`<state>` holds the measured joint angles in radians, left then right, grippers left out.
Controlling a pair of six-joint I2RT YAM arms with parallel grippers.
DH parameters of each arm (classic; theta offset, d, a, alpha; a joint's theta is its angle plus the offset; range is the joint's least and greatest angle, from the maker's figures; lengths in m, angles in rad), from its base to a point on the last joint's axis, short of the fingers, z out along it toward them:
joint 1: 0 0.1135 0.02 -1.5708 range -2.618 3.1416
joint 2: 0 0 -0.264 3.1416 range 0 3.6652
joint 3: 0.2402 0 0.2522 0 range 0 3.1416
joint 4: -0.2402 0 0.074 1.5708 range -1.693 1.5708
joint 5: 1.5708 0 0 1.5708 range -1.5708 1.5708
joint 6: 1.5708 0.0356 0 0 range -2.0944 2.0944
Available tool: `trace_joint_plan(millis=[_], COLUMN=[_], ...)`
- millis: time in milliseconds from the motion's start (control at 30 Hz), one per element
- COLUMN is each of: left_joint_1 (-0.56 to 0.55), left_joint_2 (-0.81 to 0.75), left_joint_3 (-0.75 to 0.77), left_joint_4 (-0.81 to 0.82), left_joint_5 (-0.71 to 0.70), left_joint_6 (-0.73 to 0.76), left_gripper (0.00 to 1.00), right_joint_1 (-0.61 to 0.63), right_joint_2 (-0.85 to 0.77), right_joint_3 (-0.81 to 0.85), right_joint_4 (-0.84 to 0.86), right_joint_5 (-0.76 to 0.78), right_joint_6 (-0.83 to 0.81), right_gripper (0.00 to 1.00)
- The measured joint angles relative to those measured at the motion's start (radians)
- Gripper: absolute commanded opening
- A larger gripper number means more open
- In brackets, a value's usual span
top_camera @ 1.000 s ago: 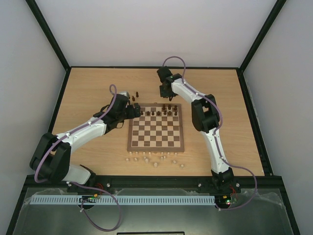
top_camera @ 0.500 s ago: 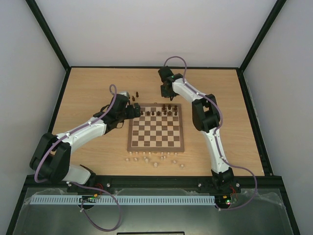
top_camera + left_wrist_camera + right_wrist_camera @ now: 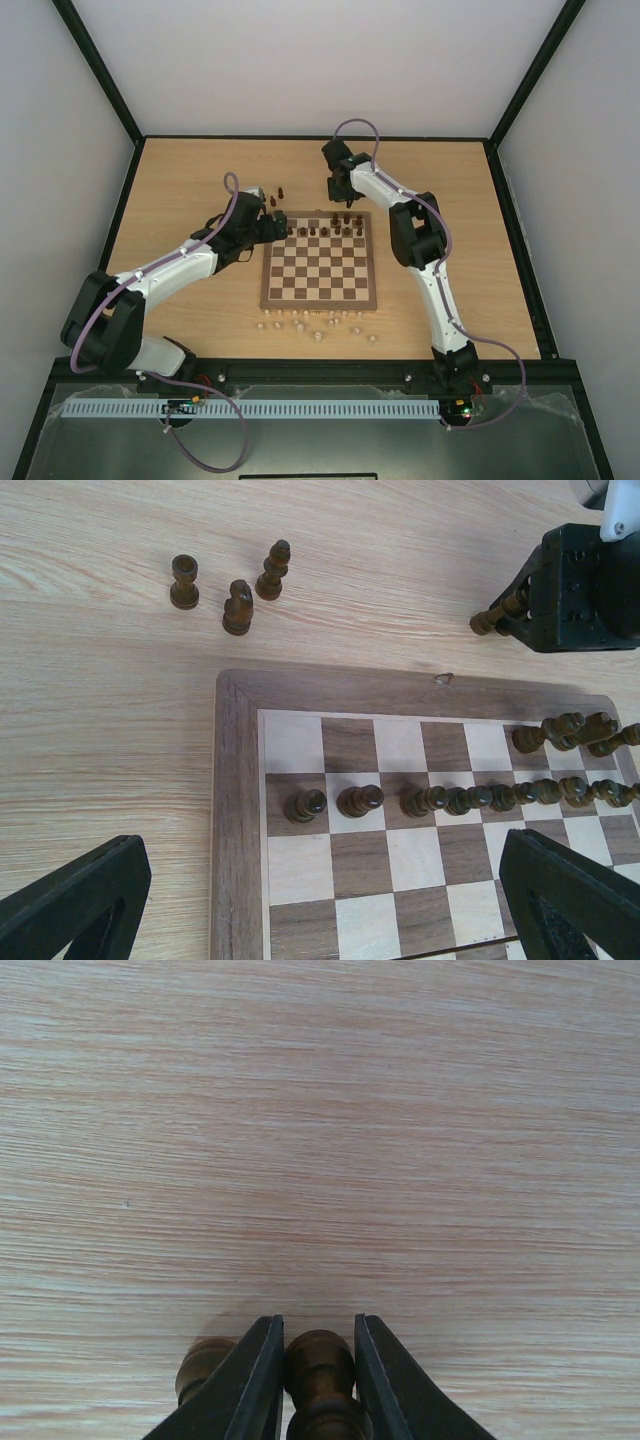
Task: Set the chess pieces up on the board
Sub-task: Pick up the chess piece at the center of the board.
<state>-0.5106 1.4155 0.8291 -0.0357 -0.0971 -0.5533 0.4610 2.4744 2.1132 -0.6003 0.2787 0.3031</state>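
Chess pieces (image 3: 322, 231) of dark wood stand partly arranged, and the rest wait on the table (image 3: 180, 190) beyond the board's far edge.

At the left, the left gripper (image 3: 272, 224) hangs over the far left corner of the board (image 3: 266, 290), jaws spread wide and holding nothing. Just beyond that corner, three loose pieces (image 3: 238, 608) stand upright on the table, close together but apart.

On the board, a pawn row (image 3: 460, 798) fills the second rank from the far edge. The far rank holds only a back-row cluster (image 3: 565, 728) toward its right corner, and its left squares are bare. Pale pieces (image 3: 310, 325) lie scattered on the table along the board's near edge.

To the right, beyond the far edge of the board, the right gripper (image 3: 510, 605) is clamped on a dark piece (image 3: 320, 1360). The left wrist view shows that piece leaning in the jaws, low over the wood. Whether its base touches the table I cannot tell. A second piece (image 3: 200, 1365) stands just beside the outer face of one finger.

This looks like the pick-up step for a back-rank piece. The next move calls for a straight lift that does not knock the neighbour, then a carry over the far edge to a bare far-rank square, with the piece set down upright. Which kind of piece it is I cannot tell.
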Motion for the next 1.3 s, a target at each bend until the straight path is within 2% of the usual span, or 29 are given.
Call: trace_joint_plan(millis=[100, 467, 633, 1233, 1300], left_joint_1=[0.001, 0.001, 0.001, 0.001, 0.001], left_joint_2=[0.000, 0.000, 0.000, 0.001, 0.001], left_joint_3=[0.000, 0.000, 0.000, 0.000, 0.000], left_joint_4=[0.000, 0.000, 0.000, 0.000, 0.000], left_joint_5=[0.000, 0.000, 0.000, 0.000, 0.000], left_joint_6=[0.000, 0.000, 0.000, 0.000, 0.000], left_gripper=[0.99, 0.99, 0.99, 0.99, 0.99], right_joint_1=[-0.003, -0.024, -0.027, -0.035, -0.035], right_joint_2=[0.000, 0.000, 0.000, -0.055, -0.061], right_joint_3=[0.000, 0.000, 0.000, -0.066, -0.068], right_joint_4=[0.000, 0.003, 0.003, 0.055, 0.061], right_joint_5=[0.000, 0.003, 0.005, -0.012, -0.014], right_joint_6=[0.001, 0.008, 0.010, 0.014, 0.014], right_gripper=[0.29, 0.28, 0.32, 0.31, 0.26])
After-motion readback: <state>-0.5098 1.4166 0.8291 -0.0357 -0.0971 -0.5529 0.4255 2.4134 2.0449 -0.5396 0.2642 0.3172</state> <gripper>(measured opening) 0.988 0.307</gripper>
